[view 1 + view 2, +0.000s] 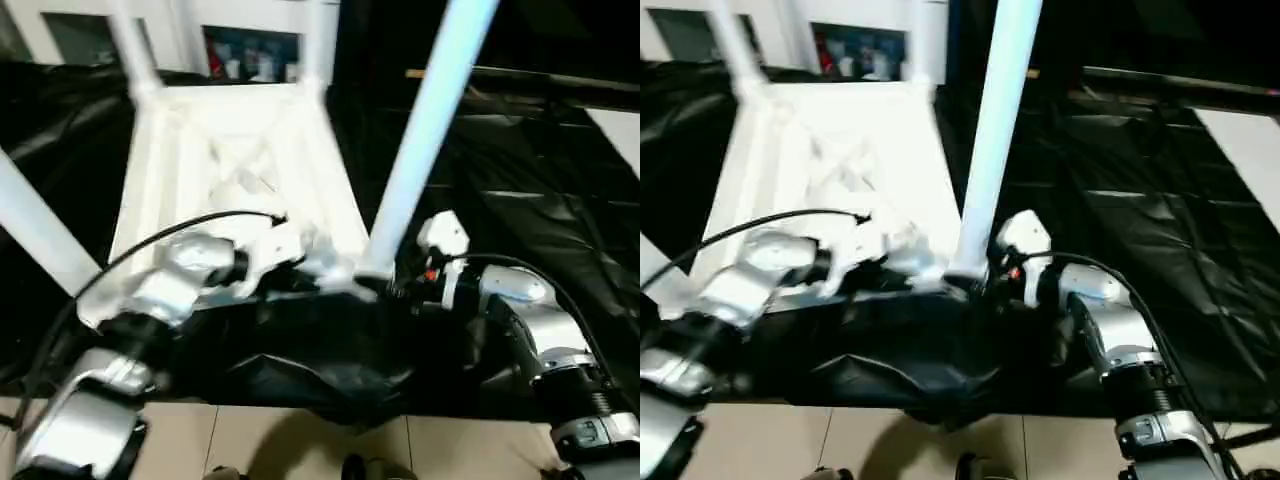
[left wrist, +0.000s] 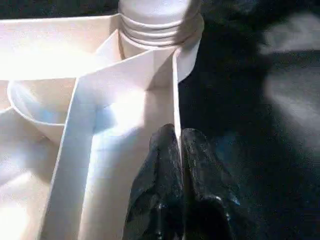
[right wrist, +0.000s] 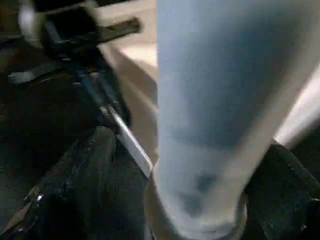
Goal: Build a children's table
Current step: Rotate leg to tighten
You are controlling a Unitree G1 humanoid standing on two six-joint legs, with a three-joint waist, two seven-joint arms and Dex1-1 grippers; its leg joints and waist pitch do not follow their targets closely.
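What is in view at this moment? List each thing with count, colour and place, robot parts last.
White plastic rectangular table top: one, white, upside down on the black sheet, ribbed underside up.
Long tapered tubular legs: four in view, white, standing up from the top's corner sockets; the near right one rises beside the right gripper.
Black plastic sheet: one, black, crinkled, spread under the table top.
Pale tiled floor: beige, along the near edge.
Shelf with coloured items: one, at the far wall, too blurred to identify.
Left gripper: one, black fingers shut on the table top's thin near edge wall.
Right gripper: one, black fingers spread either side of the near right leg's base.
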